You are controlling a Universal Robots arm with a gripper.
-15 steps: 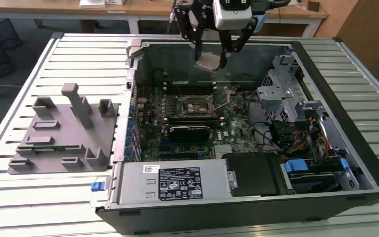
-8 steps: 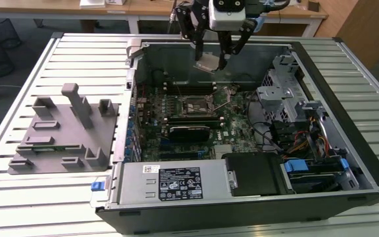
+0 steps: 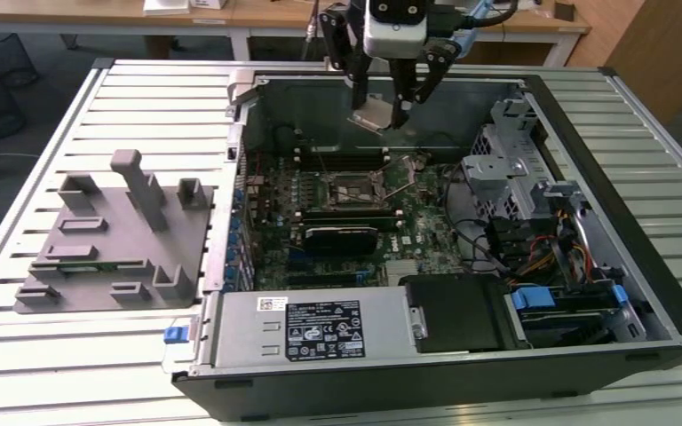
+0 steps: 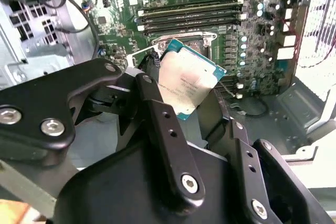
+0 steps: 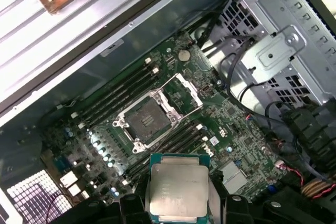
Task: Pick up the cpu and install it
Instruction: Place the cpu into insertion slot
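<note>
My count: pincer (image 3: 380, 111) 1 | cpu (image 5: 178, 190) 1 | socket (image 5: 147, 120) 1 | motherboard (image 5: 236, 114) 1 | computer case (image 3: 436, 390) 1 | power supply (image 3: 305, 328) 1 | grey tray (image 3: 104, 253) 1 | slatted surface (image 3: 92, 373) 1 | memory slots: can't count reliably

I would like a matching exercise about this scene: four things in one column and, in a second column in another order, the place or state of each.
Things
1. cpu
2. socket
3. grey tray
4. gripper

Places or states
A. on the slatted table, at the exterior view's left of the computer case
B. open on the motherboard, nothing in it
C. held in the air above the motherboard
D. shut on what it carries

Pairs: 1-C, 2-B, 3-A, 4-D
</note>
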